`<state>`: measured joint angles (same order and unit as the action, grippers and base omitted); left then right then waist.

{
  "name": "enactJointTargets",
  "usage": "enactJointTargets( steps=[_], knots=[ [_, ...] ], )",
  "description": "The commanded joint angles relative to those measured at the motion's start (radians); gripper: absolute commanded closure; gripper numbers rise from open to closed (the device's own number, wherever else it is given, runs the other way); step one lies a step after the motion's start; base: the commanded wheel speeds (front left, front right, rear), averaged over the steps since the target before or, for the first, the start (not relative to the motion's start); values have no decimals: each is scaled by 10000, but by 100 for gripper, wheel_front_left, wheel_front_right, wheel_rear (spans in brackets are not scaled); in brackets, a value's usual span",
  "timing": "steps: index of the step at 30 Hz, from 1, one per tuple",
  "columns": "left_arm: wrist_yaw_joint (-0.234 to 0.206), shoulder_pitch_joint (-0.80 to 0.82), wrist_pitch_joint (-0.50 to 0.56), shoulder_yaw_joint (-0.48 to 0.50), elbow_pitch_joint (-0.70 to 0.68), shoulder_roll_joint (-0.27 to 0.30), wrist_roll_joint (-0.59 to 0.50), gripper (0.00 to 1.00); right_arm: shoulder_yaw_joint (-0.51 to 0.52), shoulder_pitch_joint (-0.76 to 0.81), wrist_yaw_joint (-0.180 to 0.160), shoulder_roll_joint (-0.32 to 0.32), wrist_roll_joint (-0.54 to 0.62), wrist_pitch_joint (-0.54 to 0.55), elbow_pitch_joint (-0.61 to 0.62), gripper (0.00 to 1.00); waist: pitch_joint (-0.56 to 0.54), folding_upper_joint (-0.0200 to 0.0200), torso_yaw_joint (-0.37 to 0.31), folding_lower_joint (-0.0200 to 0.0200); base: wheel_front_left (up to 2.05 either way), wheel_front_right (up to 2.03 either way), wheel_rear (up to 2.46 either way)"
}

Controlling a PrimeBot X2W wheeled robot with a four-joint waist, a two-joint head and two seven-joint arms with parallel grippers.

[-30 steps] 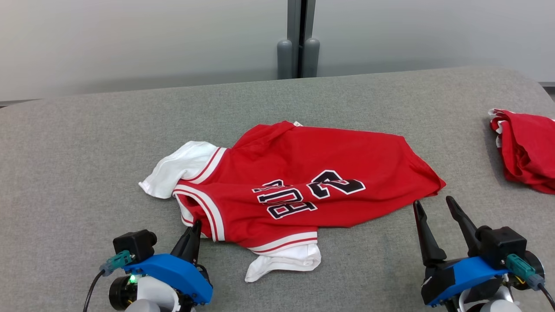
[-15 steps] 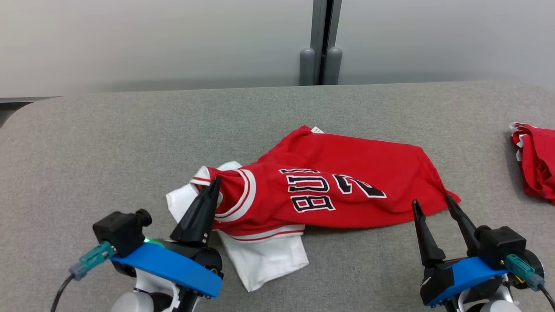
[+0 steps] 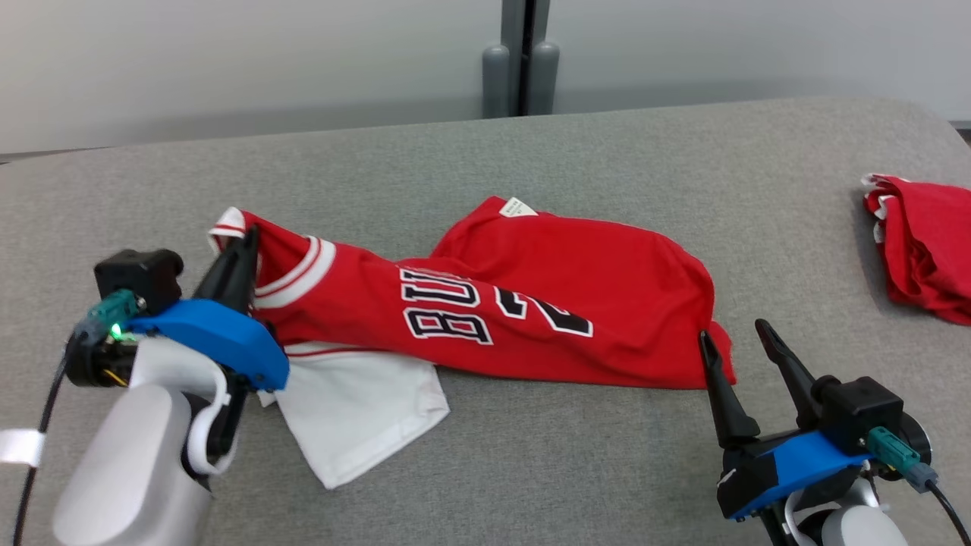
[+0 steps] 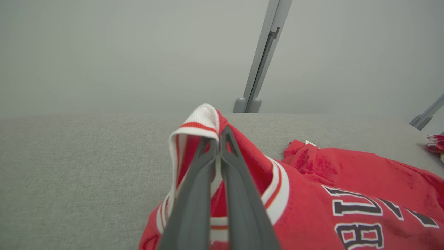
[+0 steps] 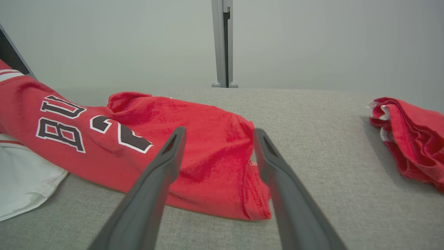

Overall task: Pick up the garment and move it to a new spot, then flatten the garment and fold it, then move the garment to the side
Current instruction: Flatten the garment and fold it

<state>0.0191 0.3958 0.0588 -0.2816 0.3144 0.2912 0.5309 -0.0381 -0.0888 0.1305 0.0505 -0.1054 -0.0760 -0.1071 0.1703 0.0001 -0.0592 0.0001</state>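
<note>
Closed tight in the left gripper (image 3: 244, 241): ribbed white-and-red trim of the garment (image 3: 531, 303), held up off the table (image 3: 576, 144) near its left edge. Hard to tell whether collar or armhole. Partly hidden behind the blue wrist housing (image 3: 212, 337): the white panel (image 3: 364, 409). Left forearm (image 3: 129, 462) slanting up from the near-left corner, fingers pointing away. Right gripper (image 3: 734, 334) spread wide, holding nothing, just beside the garment's right end. Second red garment (image 3: 925, 250) at the right edge, cut off.

The head view looks forward and down over the grey tabletop (image 3: 485, 167). Both wrist views sit low and close above it, facing the far wall (image 3: 227, 61). All three share the red jersey (image 3: 607, 288) and the grey post (image 3: 520, 68).
</note>
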Motion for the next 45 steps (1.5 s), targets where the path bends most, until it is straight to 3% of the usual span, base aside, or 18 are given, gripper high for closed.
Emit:
enactJointTargets(
  steps=[1,8,9,10,19,27,38,45],
  knots=[
    [-104,521,-171,69,483,204,-242,100,-15,-183,5,-2,52,-15,70,0,391,-1,-396,-1,0,0,0],
    [-123,2035,-640,244,2248,848,-729,100,-42,-395,5,-2,-135,-187,-1,0,969,-1,-978,-1,0,0,0],
    [-110,2127,-685,229,2422,858,-746,74,-49,-416,5,-2,-151,-237,-33,0,1006,-1,-1006,-1,0,0,0],
    [-91,2189,-717,176,2548,836,-778,0,-36,-413,5,0,-173,-255,-66,0,1024,-1,-1014,-1,0,0,0],
    [-71,1578,-1938,186,2806,188,-496,0,245,-457,5,0,-43,-266,-151,0,785,-1,-431,-1,0,0,0],
    [411,-14,-3094,647,1713,-546,330,0,527,-196,5,0,80,28,-86,0,239,-1,267,-1,0,0,0],
    [407,-2625,-3245,1625,-1055,-1336,-999,0,501,231,5,1,-103,392,-87,0,-313,-1,670,-1,0,0,0],
    [654,-3674,-3246,1905,-1364,-1386,-1959,0,733,596,5,0,-75,480,-9,0,-550,-1,759,-1,0,0,0]
  ],
)
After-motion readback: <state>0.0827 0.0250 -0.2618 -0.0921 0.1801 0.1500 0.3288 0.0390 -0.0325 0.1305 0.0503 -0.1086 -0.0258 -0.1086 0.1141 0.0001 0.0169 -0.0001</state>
